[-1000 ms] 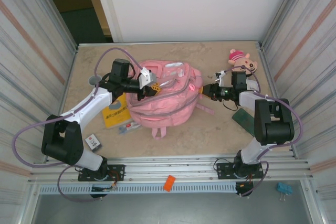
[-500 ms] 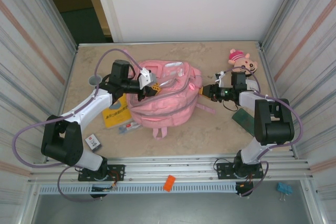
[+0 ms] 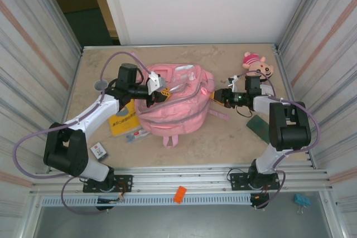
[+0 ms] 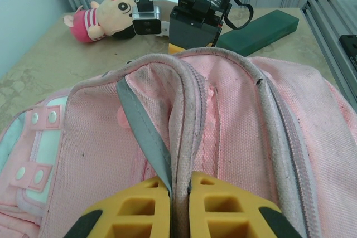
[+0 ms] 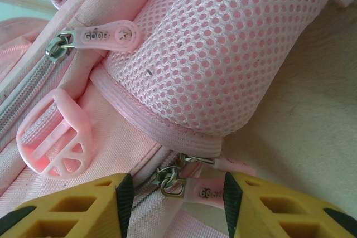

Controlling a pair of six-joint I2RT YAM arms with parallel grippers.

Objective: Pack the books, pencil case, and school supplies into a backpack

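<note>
Backpack rim vanishes between closed left jaws.

Surface: beige table | centre: backpack | left: books, school supplies, white box, grey cup | right: plush doll, green case

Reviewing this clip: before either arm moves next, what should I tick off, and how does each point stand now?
1. Left gripper holds the rim of the large pink fabric backpack: ok, shut on its seam.
2. Right gripper grips the pink rubber zip pull: not ok, jaws stand apart, pull between them.
3. Opening wide enough for packing: cannot tell.
4. Thin yellow-orange softcover book packed: not ok, lies on the table left of the backpack.
5. Dark green flat case packed: not ok, on the table right of the backpack.
</note>
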